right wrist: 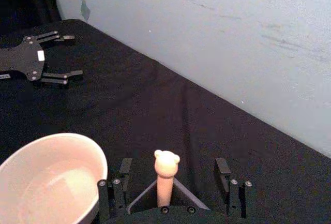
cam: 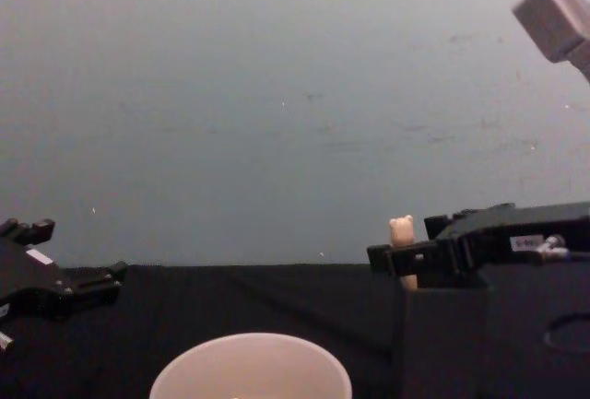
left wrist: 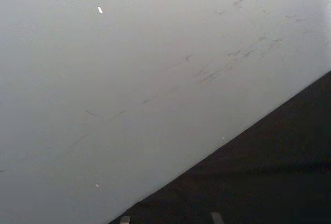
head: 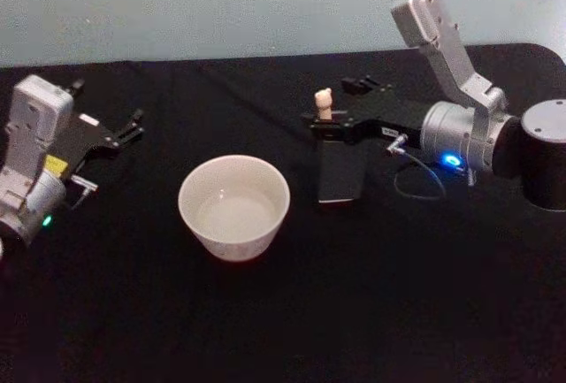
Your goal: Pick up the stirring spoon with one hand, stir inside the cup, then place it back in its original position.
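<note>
The right gripper (right wrist: 174, 163) has its fingers spread either side of the stirring spoon (right wrist: 166, 168), which stands upright in its dark square holder (head: 340, 175) beside the cup (head: 234, 246), mid-worktop (head: 371, 312). Closing off-centre could tip the spoon or drag the holder. The left gripper (head: 137, 125) is parked, fingers spread, at the left edge.

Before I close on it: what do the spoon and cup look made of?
Spoon: matte pale beige, with a rounded bear-head knob; looks like wood or moulded plastic, I can't tell which. Cup: smooth cream-pink with a thin even rim and soft sheen; probably glazed ceramic, possibly plastic. The right gripper straddles the spoon, jaws open.
</note>
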You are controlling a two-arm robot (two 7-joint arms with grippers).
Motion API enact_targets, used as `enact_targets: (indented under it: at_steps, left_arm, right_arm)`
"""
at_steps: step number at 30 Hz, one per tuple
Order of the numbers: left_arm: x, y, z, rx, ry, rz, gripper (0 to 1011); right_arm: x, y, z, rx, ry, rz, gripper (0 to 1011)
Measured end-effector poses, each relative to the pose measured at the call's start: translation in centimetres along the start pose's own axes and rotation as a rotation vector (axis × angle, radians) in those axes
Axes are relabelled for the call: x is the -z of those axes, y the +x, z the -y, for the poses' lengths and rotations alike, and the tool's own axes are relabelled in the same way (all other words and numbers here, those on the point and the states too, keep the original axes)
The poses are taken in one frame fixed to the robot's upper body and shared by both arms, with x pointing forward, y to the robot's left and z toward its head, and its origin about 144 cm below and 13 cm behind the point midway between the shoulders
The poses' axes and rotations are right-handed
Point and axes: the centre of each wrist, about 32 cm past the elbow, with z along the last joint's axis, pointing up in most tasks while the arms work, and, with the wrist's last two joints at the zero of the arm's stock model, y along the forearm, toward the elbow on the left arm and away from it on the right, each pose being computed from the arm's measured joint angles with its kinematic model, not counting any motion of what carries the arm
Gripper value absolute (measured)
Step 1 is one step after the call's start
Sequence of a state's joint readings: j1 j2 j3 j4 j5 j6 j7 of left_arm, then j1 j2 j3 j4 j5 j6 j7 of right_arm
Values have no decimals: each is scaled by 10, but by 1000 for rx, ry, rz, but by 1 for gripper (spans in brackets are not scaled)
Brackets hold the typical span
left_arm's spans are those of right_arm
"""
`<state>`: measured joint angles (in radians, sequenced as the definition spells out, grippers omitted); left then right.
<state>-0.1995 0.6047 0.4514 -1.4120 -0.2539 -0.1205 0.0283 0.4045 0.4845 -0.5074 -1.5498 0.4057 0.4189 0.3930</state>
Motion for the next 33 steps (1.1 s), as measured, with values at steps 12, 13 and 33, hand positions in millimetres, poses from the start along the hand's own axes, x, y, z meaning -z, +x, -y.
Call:
enact_targets:
  at_steps: [12, 13, 33]
  left_arm:
    - [0, 0, 0, 0, 0, 0, 1001]
    - [0, 0, 0, 0, 0, 0, 1001]
    - [0, 0, 0, 0, 0, 0, 1001]
  right_arm:
    - [1, 0, -5, -9, -14, -15, 1002]
    - [1, 0, -6, -9, -15, -16, 1002]
    - [0, 0, -7, -16, -17, -16, 964]
